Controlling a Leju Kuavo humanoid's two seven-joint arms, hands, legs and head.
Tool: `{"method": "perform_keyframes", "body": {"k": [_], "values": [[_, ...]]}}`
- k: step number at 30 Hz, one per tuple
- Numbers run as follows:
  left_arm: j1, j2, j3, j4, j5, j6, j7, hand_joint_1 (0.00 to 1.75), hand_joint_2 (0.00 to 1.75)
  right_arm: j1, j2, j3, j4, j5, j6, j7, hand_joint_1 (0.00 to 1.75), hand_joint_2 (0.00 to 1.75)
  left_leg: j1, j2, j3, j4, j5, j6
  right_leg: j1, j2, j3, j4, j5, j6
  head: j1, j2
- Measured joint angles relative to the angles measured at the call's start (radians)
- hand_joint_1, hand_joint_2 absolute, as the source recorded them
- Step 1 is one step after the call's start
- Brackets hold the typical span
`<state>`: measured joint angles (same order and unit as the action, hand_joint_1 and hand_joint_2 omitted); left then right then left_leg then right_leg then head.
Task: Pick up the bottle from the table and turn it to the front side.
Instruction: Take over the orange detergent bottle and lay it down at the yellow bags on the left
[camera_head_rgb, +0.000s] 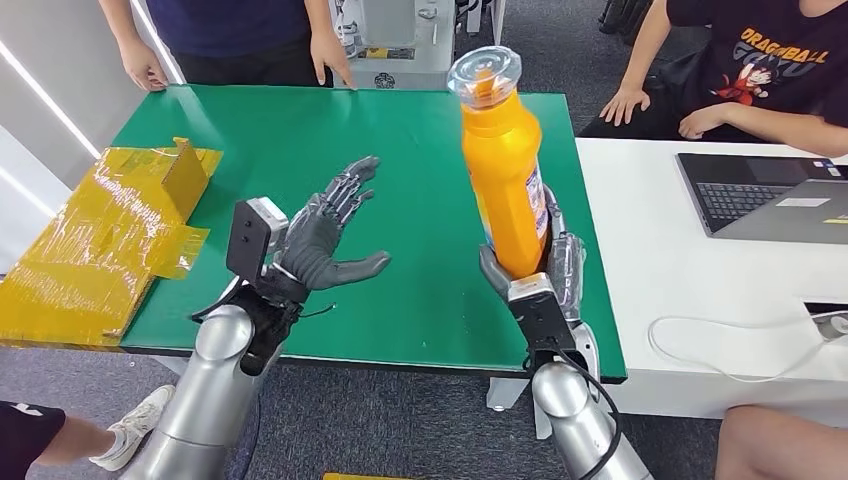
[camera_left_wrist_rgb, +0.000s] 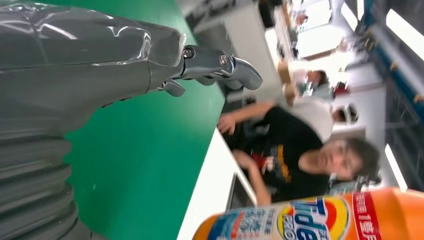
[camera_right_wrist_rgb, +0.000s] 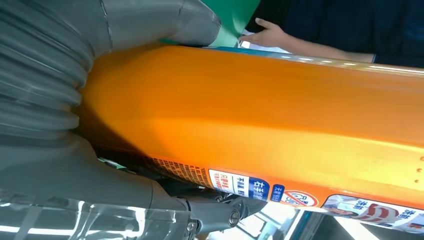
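An orange detergent bottle (camera_head_rgb: 503, 160) with a clear cap stands upright in the air above the green table (camera_head_rgb: 420, 150), its narrow side toward me. My right hand (camera_head_rgb: 535, 272) grips its base from both sides. The right wrist view has the orange bottle body (camera_right_wrist_rgb: 260, 115) close up, with a label strip along one edge. My left hand (camera_head_rgb: 325, 230) hovers open over the table to the left of the bottle, palm turned toward it, fingers spread. From the left wrist, the bottle's label (camera_left_wrist_rgb: 310, 217) faces the left hand (camera_left_wrist_rgb: 75, 75).
A yellow taped cardboard piece (camera_head_rgb: 110, 230) lies at the table's left edge. A white desk (camera_head_rgb: 660, 250) with a laptop (camera_head_rgb: 770, 195) stands to the right. People stand at the far edge (camera_head_rgb: 230, 35) and sit at the right (camera_head_rgb: 750, 70).
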<state>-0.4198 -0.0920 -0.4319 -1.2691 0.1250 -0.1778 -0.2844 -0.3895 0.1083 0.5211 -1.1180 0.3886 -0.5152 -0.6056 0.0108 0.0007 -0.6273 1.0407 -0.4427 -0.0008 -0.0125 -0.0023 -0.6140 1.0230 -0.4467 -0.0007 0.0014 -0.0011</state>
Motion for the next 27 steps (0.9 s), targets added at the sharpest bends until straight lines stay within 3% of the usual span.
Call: {"method": "perform_keyframes", "body": {"k": [5,15,27], "values": [[-0.106,0.008,-0.019,0.092,0.108,-0.077,0.053,0.0,1.75,-0.045,-0.001,0.009,0.061,0.045,0.024,-0.012,1.75,1.75,0.0,0.0,0.0,0.0,0.0,0.0,0.0,0.0,0.0,0.0,0.0,0.0,0.0,0.0],[-0.233,-0.037,-0.074,0.204,0.165,0.018,0.044,0.0,1.75,-0.091,-0.001,0.014,0.153,0.067,0.03,-0.008,1.75,1.75,0.0,0.0,0.0,0.0,0.0,0.0,0.0,0.0,0.0,0.0,0.0,0.0,0.0,0.0],[-0.288,-0.099,-0.095,0.239,0.216,0.101,0.048,0.0,1.75,-0.11,0.012,0.016,0.245,0.041,0.015,-0.028,1.75,1.75,0.0,0.0,-0.001,0.0,0.0,-0.001,0.0,0.0,0.0,0.0,0.0,0.0,0.0,0.0]]}}
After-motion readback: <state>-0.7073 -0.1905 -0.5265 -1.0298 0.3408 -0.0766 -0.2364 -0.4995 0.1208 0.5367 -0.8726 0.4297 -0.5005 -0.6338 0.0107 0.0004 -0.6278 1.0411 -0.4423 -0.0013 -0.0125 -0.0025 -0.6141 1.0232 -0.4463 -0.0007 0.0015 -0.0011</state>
